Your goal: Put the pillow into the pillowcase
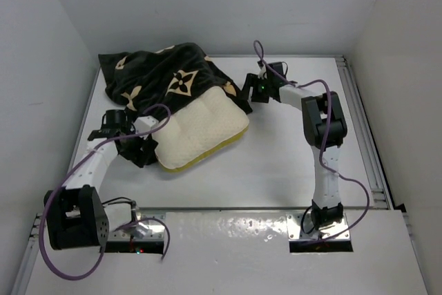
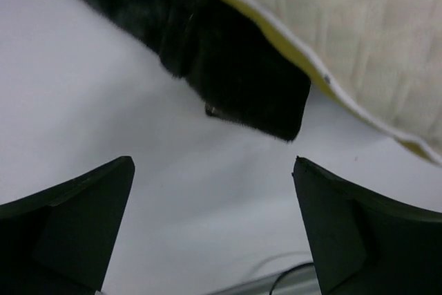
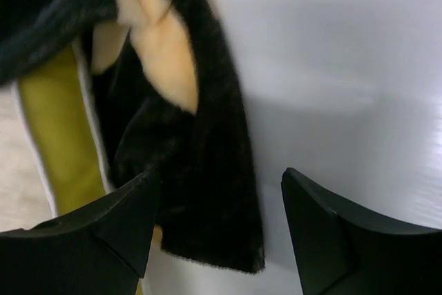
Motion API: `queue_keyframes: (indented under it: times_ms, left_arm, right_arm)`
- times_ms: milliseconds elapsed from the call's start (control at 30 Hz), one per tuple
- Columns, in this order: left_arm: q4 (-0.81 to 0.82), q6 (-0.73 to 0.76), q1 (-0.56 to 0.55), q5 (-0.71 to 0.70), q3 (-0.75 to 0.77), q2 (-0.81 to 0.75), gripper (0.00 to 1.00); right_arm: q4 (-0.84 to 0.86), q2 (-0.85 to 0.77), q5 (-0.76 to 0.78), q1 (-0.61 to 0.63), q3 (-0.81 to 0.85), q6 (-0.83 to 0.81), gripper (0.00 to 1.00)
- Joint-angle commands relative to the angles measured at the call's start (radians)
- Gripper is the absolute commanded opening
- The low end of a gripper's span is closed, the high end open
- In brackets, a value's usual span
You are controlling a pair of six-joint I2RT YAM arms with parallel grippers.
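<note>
The pillow (image 1: 204,132) lies on the table (image 1: 290,164) with its far end inside the pillowcase (image 1: 162,77) and its near half bare, the case's mouth across its middle. My left gripper (image 2: 214,164) stands wide open just short of the mouth's left corner. My right gripper (image 3: 221,177) is open too, the hem loose between its fingers, and both are placed, I judge, to take hold and pull.
</note>
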Motion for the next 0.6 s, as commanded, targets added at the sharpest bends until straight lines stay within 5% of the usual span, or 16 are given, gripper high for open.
queue_keyframes:
  times_ms: [0,167,300,467,500,567]
  left_arm:
    - [0.163,0.006,0.003,0.115,-0.058,0.052,1.00]
    - [0.293,-0.015,-0.031,0.154,-0.113,0.089,1.00]
    - [0.475,-0.090,-0.049,-0.018,-0.159,0.157,0.95]
    - [0.472,-0.041,-0.037,0.052,-0.135,0.188,0.47]
    - [0.461,-0.029,-0.038,0.101,-0.113,0.192,0.38]
    - [0.409,-0.015,-0.041,0.155,-0.092,0.192,0.00]
  right_arm:
    - [0.016,0.015,0.042,0.013,0.049,0.048,0.70]
    - [-0.016,0.058,0.036,0.064,0.040,-0.010,0.69]
    - [-0.063,0.031,0.172,0.119,0.032,-0.037,0.62]
    - [-0.114,0.023,0.194,0.111,0.012,0.023,0.36]
    - [-0.128,0.033,0.194,0.113,0.015,0.023,0.22]
    - [-0.164,0.035,0.191,0.111,0.011,0.031,0.02]
